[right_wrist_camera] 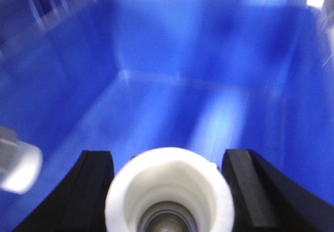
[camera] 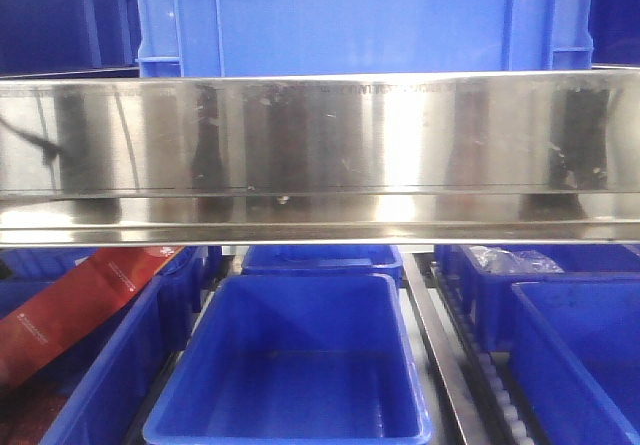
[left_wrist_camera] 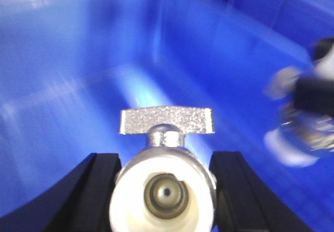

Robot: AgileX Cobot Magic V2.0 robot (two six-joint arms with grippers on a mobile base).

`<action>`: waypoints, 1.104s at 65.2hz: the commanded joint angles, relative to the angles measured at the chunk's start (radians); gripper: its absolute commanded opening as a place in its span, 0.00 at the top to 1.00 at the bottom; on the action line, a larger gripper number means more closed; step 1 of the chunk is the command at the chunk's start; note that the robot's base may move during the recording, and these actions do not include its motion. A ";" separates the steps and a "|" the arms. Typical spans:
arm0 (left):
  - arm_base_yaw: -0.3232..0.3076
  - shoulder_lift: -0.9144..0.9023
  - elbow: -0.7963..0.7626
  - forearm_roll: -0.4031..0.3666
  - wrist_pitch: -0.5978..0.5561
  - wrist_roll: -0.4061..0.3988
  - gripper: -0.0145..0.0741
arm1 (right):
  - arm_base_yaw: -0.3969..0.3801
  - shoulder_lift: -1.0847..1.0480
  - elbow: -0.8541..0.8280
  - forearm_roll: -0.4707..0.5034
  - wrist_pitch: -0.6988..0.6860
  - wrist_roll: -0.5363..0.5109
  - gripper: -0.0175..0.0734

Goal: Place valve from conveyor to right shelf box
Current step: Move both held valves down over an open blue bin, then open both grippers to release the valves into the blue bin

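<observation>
Closest to the left wrist camera, a metal valve [left_wrist_camera: 163, 187] with a white end cap and a flat butterfly handle [left_wrist_camera: 166, 121] is sitting between two black fingers [left_wrist_camera: 99, 190]. The likely risk is a drop from height, since the round body is offering the pads little to bite on; it could also roll or knock into whatever is already in the box.

The left gripper [left_wrist_camera: 166, 161] is standing about a valve's width apart and clamping the valve on both flanks. The right gripper [right_wrist_camera: 169, 161] is gripping a second valve [right_wrist_camera: 169, 190] in the same way, white cap facing the lens, with its fingers [right_wrist_camera: 96, 185] pressing either side.

Beyond both, the floor and walls of a blue box [left_wrist_camera: 78, 60] are filling each wrist view, smeared by blur. A pale blurred shape [left_wrist_camera: 302, 122] is showing at the right of the left view, and I cannot tell what it is.

The conveyor is appearing in the front view, between the blue bins.

In the front view, an empty blue bin [camera: 300, 365] is lying low and near; a red packet [camera: 70, 315] is leaning in the bin to its left; a shiny steel shelf edge [camera: 320, 145] is crossing above; a blue crate [camera: 350, 15] is standing farthest back.
</observation>
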 commanded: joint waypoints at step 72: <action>-0.002 0.066 -0.017 -0.041 -0.058 -0.003 0.58 | -0.001 0.046 -0.021 0.015 0.006 -0.005 0.44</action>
